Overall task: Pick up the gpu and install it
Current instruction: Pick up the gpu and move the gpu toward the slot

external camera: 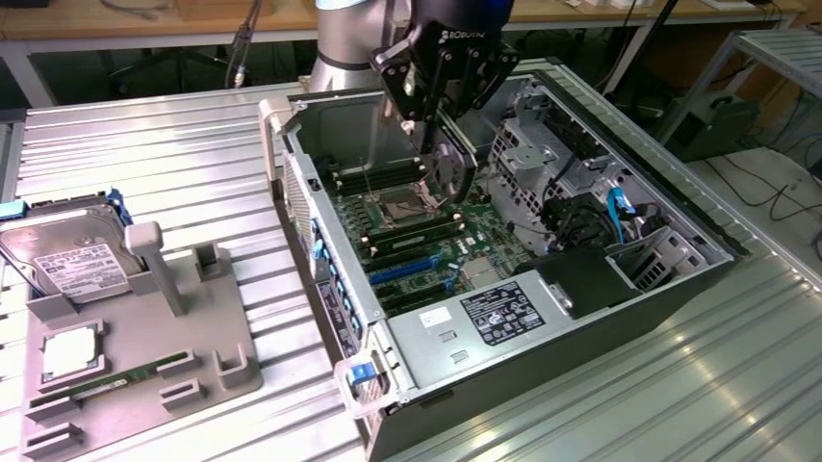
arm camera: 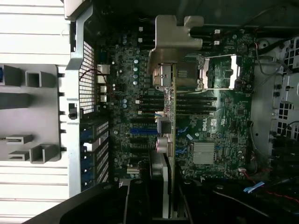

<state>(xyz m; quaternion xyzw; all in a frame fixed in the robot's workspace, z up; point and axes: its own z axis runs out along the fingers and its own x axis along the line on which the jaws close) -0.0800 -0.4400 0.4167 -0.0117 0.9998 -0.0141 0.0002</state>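
Over the far end of the open computer case (external camera: 298, 173) on the worktop (external camera: 154, 154), the claw (external camera: 430, 130) gripped the gpu (external camera: 452, 178), which hung lengthwise below it, silver bracket (arm camera: 176, 42) at one end, above the motherboard (external camera: 430, 241), not yet seated.

Oblique exterior, close overhead wrist; shared motherboard (external camera: 478, 245) (arm camera: 229, 135)

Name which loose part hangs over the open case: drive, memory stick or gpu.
The gpu: the pincer holds it on edge above the motherboard; the drive and memory stick sit on the grey holder beside the case.
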